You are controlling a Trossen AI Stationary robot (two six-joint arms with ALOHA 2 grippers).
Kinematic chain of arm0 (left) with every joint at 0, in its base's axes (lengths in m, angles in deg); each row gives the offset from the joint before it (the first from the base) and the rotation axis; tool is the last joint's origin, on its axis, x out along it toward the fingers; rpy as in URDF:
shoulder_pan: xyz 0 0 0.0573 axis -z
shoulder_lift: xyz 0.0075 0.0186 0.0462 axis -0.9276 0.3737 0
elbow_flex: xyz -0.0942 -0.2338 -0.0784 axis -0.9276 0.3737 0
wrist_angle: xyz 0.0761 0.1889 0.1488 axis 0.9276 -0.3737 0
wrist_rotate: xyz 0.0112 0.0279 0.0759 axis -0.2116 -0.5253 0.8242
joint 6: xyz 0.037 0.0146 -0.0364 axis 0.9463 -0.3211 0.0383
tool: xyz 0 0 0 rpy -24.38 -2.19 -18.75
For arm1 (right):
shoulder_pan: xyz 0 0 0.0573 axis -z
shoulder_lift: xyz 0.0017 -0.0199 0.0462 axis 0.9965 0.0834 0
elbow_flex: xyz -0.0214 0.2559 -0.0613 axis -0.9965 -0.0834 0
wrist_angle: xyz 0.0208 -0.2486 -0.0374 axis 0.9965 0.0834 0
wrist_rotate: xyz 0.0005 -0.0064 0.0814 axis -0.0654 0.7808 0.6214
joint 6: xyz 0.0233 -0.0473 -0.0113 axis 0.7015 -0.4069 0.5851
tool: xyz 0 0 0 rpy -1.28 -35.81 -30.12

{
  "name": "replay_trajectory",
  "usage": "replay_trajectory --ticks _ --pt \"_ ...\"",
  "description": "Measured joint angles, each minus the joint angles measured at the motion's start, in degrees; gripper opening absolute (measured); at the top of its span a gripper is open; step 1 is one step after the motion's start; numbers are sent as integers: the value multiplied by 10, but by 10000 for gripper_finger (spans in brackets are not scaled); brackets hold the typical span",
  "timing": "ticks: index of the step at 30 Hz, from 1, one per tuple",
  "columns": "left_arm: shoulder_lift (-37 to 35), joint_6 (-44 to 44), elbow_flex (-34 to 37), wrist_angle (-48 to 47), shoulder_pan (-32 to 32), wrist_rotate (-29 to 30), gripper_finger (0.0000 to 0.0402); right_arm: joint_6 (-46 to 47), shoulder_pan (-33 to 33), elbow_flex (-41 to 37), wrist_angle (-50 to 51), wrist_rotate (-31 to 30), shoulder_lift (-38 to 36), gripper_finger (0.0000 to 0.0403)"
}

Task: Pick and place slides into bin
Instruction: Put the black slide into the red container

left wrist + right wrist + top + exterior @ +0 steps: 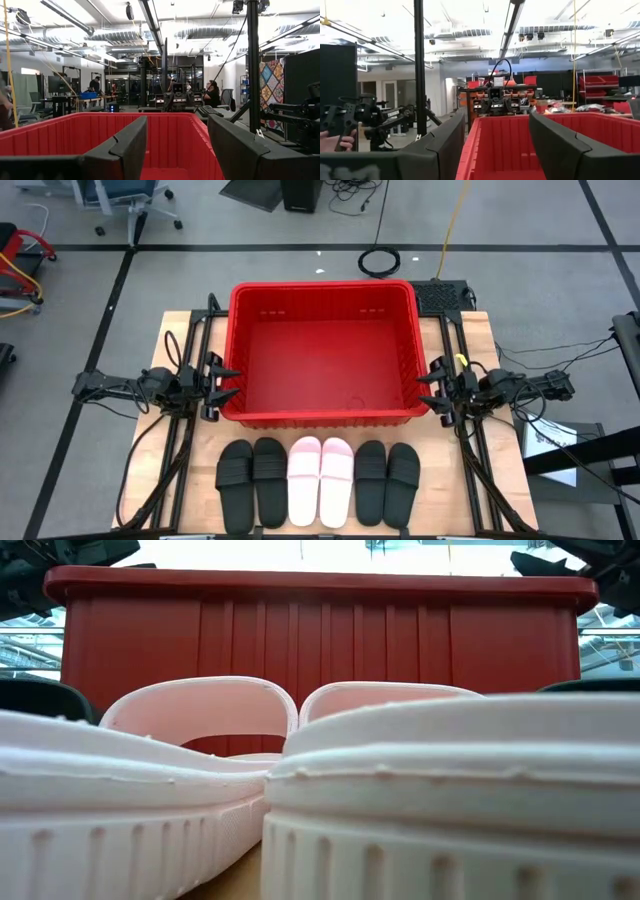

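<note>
The red bin stands at the middle of the table; it holds nothing that I can see. Six slides lie in a row on their soles near the front edge: two black at left, two pale pink in the middle, two black at right. The pink pair fills the low view before the bin's wall. My left gripper is open beside the bin's left wall. My right gripper is open beside the bin's right wall. Both touch nothing.
Black frame rails run along the table's left and right sides. A white paper lies beyond the table's right edge. Bare wood shows between the slides and the bin. People stand far off in the room.
</note>
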Motion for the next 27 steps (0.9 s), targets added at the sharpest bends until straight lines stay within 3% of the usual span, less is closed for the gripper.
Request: replay_trajectory --ticks 9,15,20,27 --pt "0 -43 0 14 0 0 214 8 0 0 0 0 0 210" --pt "0 4 0 40 0 0 214 21 0 0 -33 -3 0 210" --pt "0 -1 0 90 0 -4 214 26 0 0 -66 -2 0 210" --pt "0 4 0 87 0 -10 214 68 0 0 -99 0 0 210"
